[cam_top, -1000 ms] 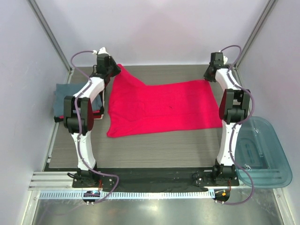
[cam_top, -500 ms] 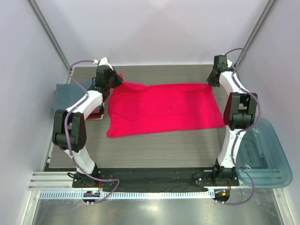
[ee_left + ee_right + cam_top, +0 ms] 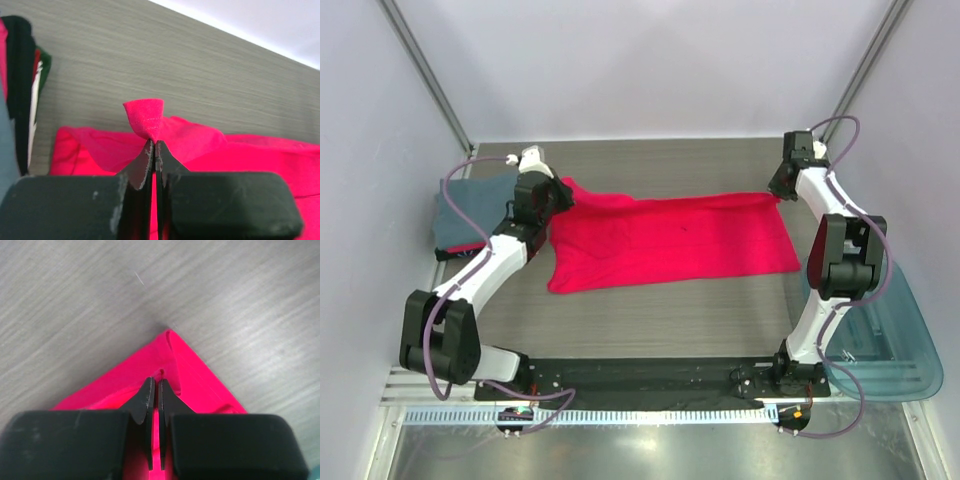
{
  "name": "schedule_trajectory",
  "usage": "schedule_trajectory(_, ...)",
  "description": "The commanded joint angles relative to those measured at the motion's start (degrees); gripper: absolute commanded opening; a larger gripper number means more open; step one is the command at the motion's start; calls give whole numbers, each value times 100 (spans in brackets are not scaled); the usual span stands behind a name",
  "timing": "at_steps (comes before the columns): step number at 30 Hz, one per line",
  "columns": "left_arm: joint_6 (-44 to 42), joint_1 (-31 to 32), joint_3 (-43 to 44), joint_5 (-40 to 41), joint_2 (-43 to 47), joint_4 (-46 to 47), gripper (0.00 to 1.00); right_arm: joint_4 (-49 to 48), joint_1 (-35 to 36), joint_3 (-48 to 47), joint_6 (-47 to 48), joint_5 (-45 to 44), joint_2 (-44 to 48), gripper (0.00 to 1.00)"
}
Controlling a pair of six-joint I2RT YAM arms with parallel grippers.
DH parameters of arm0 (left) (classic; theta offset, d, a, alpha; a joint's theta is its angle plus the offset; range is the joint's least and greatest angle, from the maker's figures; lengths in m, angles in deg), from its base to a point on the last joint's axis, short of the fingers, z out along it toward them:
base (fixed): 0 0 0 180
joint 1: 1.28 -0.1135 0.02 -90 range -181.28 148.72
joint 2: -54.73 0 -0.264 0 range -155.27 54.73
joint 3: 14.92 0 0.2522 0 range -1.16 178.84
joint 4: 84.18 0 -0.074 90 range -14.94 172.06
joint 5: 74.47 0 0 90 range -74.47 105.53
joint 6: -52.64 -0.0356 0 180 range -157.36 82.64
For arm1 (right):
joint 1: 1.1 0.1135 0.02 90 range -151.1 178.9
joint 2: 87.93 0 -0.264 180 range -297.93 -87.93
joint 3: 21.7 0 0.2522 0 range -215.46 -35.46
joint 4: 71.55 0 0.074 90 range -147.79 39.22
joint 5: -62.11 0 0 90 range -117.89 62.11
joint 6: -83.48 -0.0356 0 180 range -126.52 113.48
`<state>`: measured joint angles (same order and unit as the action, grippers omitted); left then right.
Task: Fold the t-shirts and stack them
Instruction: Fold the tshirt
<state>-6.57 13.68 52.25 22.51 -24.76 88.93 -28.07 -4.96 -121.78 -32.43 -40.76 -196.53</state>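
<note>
A bright red-pink t-shirt (image 3: 670, 240) lies spread across the middle of the table. My left gripper (image 3: 558, 192) is shut on its far left corner, which bunches above the jaw tips in the left wrist view (image 3: 145, 117). My right gripper (image 3: 776, 193) is shut on its far right corner, a flat pointed corner in the right wrist view (image 3: 172, 352). The far edge is lifted and drawn toward the near side. A slate blue-grey t-shirt (image 3: 470, 205) tops a stack at the far left, with red and dark tees under it (image 3: 22, 75).
A translucent teal plastic tub (image 3: 885, 335) sits at the right near edge beside the right arm's base. The stack of tees lies left of the left arm. Grey walls and metal posts enclose the table on three sides.
Both grippers have pulled the shirt's far edge toward the near side, so the spread cloth looks narrower. The left arm has swung down and left, uncovering the blue-grey tee.
</note>
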Motion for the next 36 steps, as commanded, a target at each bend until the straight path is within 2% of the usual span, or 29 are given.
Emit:
schedule_trajectory(1,-143,42,-294,479,406,235,0,-247,-45,300,-107,-181,540,1)
schedule_trajectory(9,-99,226,-989,778,1048,349,0,-493,-62,1020,-221,-270,936,1)
schedule_trajectory(15,-20,420,-1464,725,1189,411,0,-800,-115,1582,-406,-384,1121,1)
schedule_trajectory(25,94,543,-1807,673,1664,-168,1,-1117,-159,2251,-687,-541,1411,1)
schedule_trajectory(35,314,596,-2554,506,2287,-204,3,-1635,-159,3051,-1144,-638,1798,1)
schedule_trajectory(36,323,587,-2650,471,2332,-213,3,-1644,-159,3086,-1153,-639,1824,5)
